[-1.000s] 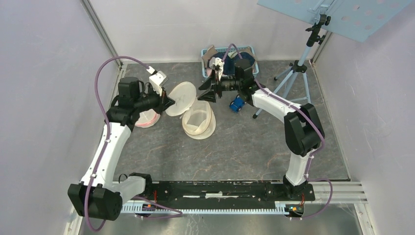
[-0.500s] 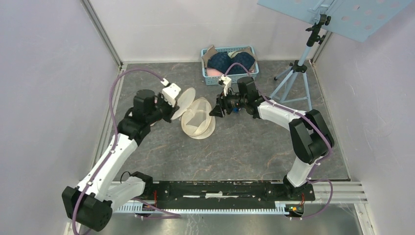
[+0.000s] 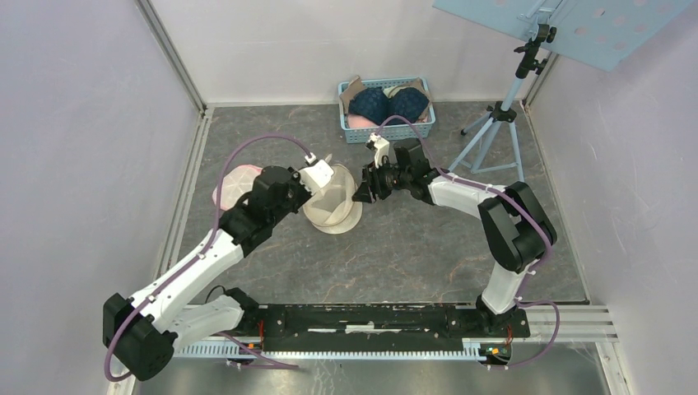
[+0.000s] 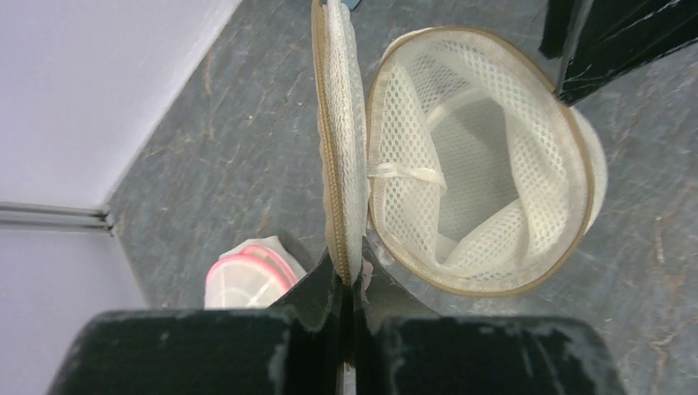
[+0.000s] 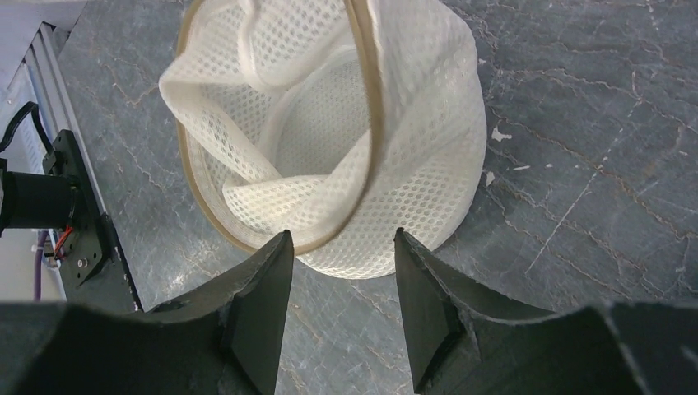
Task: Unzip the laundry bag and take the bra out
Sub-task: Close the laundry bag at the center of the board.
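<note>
Both steps seem done: laundry bag (image 3: 337, 216) gapes empty, bra (image 3: 233, 183) probably lying left; my left gripper (image 4: 350, 278) pinches its flap (image 4: 339, 164), right gripper (image 5: 342, 267) spread.

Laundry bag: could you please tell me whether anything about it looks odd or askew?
Nothing looks damaged. The laundry bag is unzipped, its mesh sagging inward, and looks empty; its round lid stands on edge, pinched in the shut left gripper. The pink-edged bra lies on the table outside it.

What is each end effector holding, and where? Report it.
Left end effector pinches the laundry bag by the zippered edge of its lid. Right end effector is open, gripping nothing.
</note>
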`<act>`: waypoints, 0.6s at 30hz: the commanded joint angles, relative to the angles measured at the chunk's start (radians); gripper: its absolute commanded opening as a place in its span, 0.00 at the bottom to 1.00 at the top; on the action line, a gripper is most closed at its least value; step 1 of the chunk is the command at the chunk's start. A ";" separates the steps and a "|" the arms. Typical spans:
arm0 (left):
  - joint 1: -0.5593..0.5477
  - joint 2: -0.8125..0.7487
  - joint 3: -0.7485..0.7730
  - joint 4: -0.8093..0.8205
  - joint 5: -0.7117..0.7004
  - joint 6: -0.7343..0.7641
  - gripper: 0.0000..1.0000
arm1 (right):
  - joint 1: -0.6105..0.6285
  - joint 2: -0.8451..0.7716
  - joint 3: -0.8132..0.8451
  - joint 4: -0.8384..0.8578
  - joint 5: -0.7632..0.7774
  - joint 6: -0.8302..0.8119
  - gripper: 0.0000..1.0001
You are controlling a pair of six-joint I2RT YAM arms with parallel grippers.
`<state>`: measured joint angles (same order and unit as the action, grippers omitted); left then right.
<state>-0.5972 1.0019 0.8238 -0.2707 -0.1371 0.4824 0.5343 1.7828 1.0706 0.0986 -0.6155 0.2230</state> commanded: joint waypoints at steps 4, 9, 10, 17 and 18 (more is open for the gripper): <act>-0.105 0.038 -0.066 0.154 -0.206 0.177 0.02 | 0.000 0.005 -0.021 0.077 -0.021 0.048 0.54; -0.150 0.107 -0.077 0.213 -0.231 0.198 0.02 | -0.001 -0.003 -0.024 0.077 -0.020 0.041 0.53; -0.160 0.129 -0.074 0.224 -0.241 0.205 0.02 | -0.001 -0.001 -0.024 0.073 -0.015 0.040 0.52; -0.231 0.234 -0.093 0.319 -0.320 0.255 0.02 | -0.008 0.010 -0.026 0.059 -0.011 0.045 0.46; -0.240 0.243 -0.097 0.326 -0.328 0.259 0.02 | -0.010 0.012 -0.024 0.057 -0.007 0.044 0.46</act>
<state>-0.8036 1.2194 0.7414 -0.0551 -0.4019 0.6769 0.5323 1.7836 1.0500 0.1333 -0.6254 0.2653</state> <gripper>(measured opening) 0.055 0.469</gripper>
